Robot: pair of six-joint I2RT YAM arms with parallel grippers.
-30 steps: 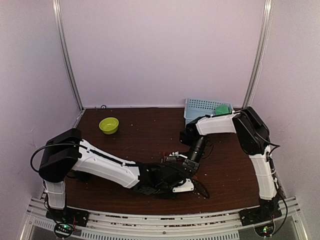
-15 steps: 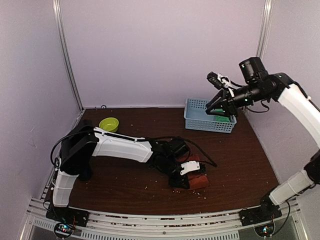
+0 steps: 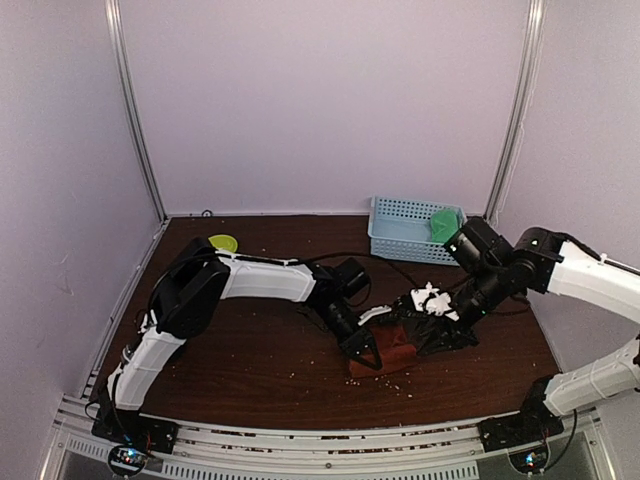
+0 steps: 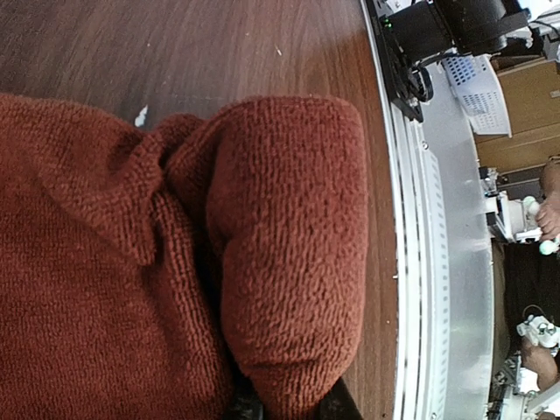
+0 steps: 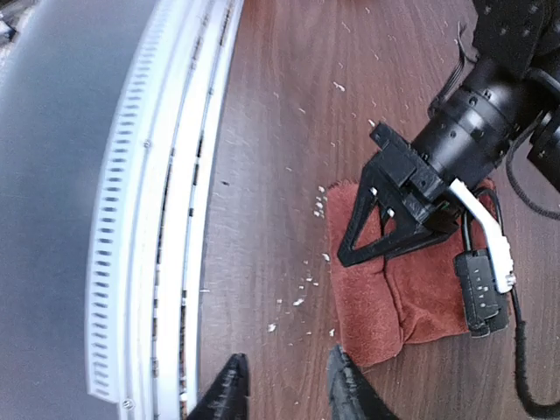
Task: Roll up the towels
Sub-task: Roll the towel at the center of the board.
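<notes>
Rust-red terry towel [image 4: 289, 219], a fat soft roll pinched by left end effector [image 4: 290, 407]; right end effector [image 5: 287, 387] spread open.

The left arm [image 3: 262, 282] stretches from its near-left base toward the right, forearm low. Its wrist tips the left gripper [image 3: 366, 347] down to the surface, jaws pinched on the towel [image 3: 398, 352]. The right arm [image 3: 585, 278] bends at the elbow and angles leftward. The right gripper [image 5: 287, 389] points down just right of the left one, jaws apart and holding nothing.
</notes>
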